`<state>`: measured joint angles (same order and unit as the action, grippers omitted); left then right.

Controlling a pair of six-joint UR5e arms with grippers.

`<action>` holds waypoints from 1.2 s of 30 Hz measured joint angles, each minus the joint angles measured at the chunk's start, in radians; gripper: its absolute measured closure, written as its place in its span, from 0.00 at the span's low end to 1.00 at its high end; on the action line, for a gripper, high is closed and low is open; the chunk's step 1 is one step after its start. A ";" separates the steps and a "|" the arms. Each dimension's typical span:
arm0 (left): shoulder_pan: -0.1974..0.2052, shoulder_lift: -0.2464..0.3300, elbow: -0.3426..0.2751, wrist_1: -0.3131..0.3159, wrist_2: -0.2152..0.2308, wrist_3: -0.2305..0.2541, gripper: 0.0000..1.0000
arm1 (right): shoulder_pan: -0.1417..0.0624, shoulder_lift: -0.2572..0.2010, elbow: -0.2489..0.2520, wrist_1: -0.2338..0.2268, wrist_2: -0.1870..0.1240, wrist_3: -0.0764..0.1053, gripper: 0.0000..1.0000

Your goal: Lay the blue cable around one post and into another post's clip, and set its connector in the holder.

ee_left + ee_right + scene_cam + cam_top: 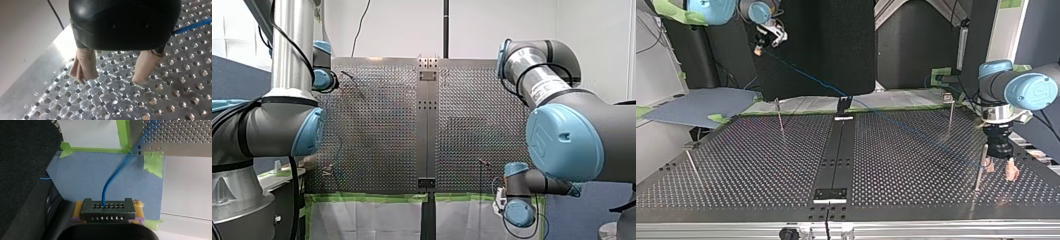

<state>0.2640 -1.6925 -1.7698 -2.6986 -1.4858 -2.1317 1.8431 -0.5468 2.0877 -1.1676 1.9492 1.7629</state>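
Blue cable (896, 122) runs taut on a diagonal in the top view, from the black connector (108, 211) at upper left down to a post (979, 172) at lower right. Another post (780, 116) stands well apart on the perforated table (736, 165). My right gripper (108, 216) clamps the connector between yellow pads. My left gripper (111, 78), just beside the lower-right post, is spread wide and holds nothing.
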 joint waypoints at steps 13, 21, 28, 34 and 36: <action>-0.008 0.000 0.000 0.003 0.002 -0.004 0.00 | -0.120 0.001 -0.092 -0.120 -0.120 -0.087 1.00; -0.010 0.000 0.000 0.002 -0.001 -0.003 0.00 | -0.195 -0.034 -0.107 -0.175 -0.195 -0.120 1.00; -0.011 0.000 0.000 0.002 -0.002 -0.002 0.00 | -0.268 -0.041 -0.119 -0.179 -0.269 -0.079 1.00; -0.011 0.000 0.000 0.002 -0.003 -0.002 0.00 | -0.305 -0.042 -0.157 -0.139 -0.319 -0.111 1.00; -0.011 0.000 0.000 0.001 -0.003 -0.002 0.00 | -0.304 -0.042 -0.169 -0.126 -0.333 -0.124 1.00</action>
<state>0.2528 -1.6926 -1.7698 -2.6972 -1.4886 -2.1341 1.5394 -0.5883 1.9182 -1.2931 1.6160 1.6391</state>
